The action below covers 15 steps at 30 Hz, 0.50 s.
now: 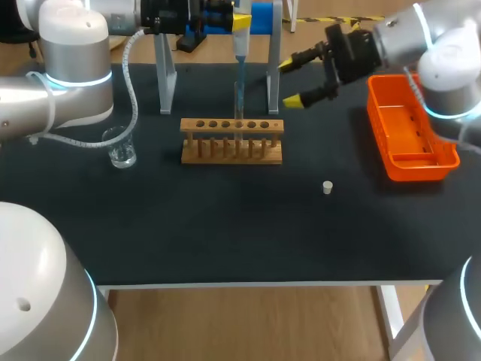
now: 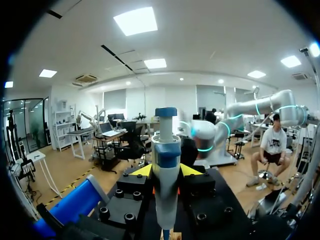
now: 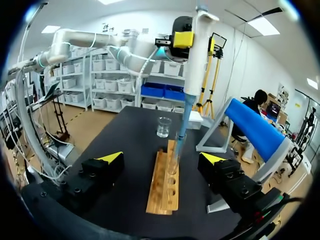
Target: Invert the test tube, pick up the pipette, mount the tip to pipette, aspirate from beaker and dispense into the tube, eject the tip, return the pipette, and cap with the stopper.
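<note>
At upper centre the left gripper (image 2: 166,172) clamps the pipette (image 1: 241,41), tip (image 1: 240,79) in the tube (image 1: 239,113); the right gripper (image 1: 288,83) is open, empty. Ejecting, returning and the stopper (image 1: 328,187) likely remain.

the head view looked down from above and behind the robot onto the dark table (image 1: 225,226), taking in most of its surface. the left wrist view sat close behind the pipette (image 2: 166,185), facing level across the table toward the right arm (image 2: 250,107). the right wrist view faced the opposite way, low over the table, along the wooden rack (image 3: 165,185) toward the left arm (image 3: 100,42). all three views shared the pipette; the head and right wrist views also shared the rack and the beaker (image 3: 163,127).
</note>
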Available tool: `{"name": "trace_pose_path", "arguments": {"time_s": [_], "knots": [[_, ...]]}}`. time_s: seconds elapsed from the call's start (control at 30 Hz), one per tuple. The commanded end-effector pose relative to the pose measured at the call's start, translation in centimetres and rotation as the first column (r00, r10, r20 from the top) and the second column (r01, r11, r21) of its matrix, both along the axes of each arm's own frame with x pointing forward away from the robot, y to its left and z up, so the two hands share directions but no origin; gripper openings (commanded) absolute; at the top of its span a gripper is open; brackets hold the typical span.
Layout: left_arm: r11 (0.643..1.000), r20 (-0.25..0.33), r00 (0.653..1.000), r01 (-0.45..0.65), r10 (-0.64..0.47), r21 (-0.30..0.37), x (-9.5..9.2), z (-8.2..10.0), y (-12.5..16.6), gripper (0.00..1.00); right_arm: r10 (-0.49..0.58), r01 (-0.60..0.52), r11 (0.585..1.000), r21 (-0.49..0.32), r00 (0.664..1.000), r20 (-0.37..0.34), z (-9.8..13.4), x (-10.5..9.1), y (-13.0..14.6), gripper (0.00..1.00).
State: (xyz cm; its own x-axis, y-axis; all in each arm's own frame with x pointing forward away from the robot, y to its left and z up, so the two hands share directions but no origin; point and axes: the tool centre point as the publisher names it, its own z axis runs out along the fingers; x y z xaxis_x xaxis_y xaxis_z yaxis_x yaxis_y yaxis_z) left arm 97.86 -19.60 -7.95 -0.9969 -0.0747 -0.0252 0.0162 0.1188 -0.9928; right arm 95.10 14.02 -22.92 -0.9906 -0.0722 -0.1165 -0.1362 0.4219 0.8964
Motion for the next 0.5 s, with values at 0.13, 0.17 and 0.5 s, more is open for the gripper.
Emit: {"name": "trace_pose_path", "arguments": {"time_s": [0.13, 0.17, 0.5], "knots": [[1.0, 0.001, 1.0, -0.002, 0.002, 0.0, 0.0, 0.0, 0.0, 0.0, -0.002, 0.001, 0.999, 0.042, 1.0, 0.008, -2.6, 0.7, 2.8, 1.0], [1.0, 0.001, 1.0, -0.002, 0.002, 0.0, 0.0, 0.0, 0.0, 0.0, -0.001, 0.001, 0.999, 0.044, 1.0, 0.014, -2.7, 0.4, 3.1, 1.0], [1.0, 0.001, 1.0, -0.002, 0.002, 0.0, 0.0, 0.0, 0.0, 0.0, 0.006, -0.007, 0.999, 0.036, 1.0, 0.021, -4.6, 0.1, 6.0, 1.0]]}}
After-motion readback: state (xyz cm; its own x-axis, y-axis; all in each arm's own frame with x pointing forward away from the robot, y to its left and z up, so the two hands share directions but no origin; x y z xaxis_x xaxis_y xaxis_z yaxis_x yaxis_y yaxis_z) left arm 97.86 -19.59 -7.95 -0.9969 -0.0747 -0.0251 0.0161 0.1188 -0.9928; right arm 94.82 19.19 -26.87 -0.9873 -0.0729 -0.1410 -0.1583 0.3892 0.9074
